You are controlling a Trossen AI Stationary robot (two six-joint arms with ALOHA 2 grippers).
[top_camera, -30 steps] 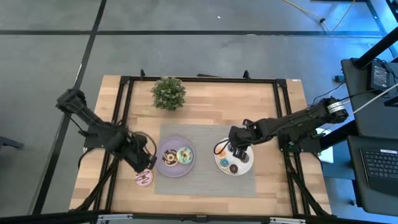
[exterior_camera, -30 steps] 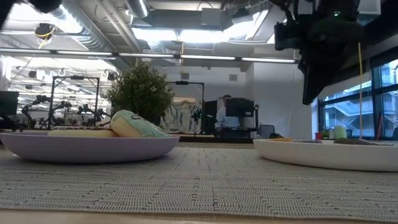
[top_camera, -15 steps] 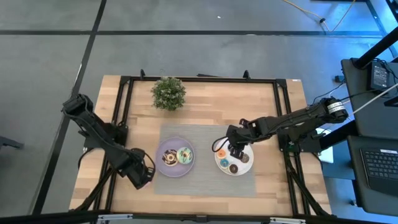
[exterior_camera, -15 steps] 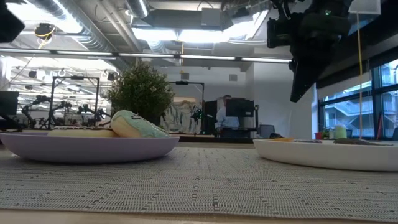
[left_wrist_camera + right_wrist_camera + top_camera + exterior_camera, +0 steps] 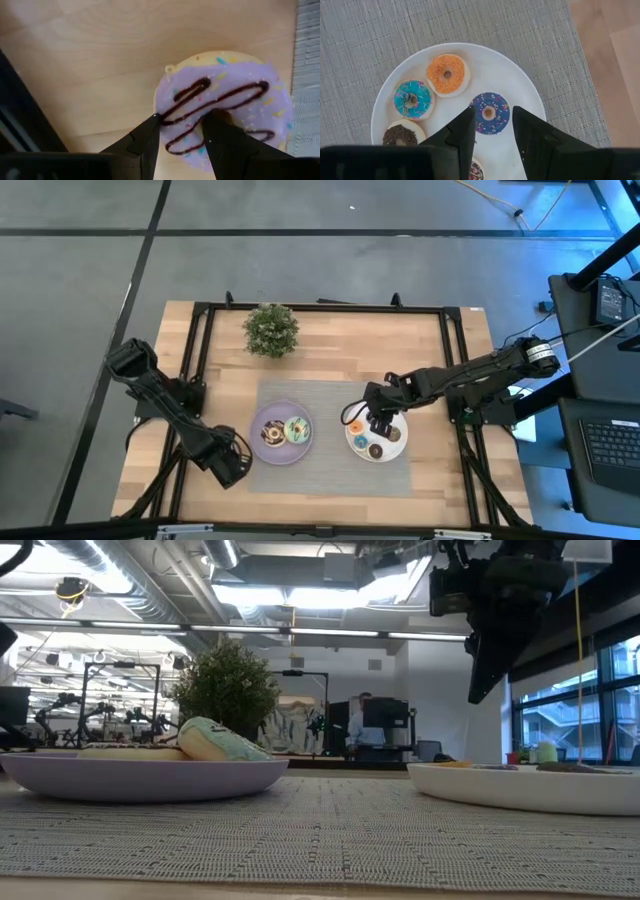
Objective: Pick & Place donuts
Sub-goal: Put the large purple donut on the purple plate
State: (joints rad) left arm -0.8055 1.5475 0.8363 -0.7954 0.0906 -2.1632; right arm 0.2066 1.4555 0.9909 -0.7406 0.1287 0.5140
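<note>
Reaching low at near-left, left gripper (image 5: 182, 131) jaws straddling pink donut (image 5: 222, 107); right gripper (image 5: 492, 122) spread above glossy white plate (image 5: 520, 80).

High view looks straight down on whole bench (image 5: 330, 340). Low view sits at mat level, facing the room. Left wrist view is close over a pink donut (image 5: 220, 112); right wrist view over the white plate (image 5: 520, 85), shared with high view.
</note>
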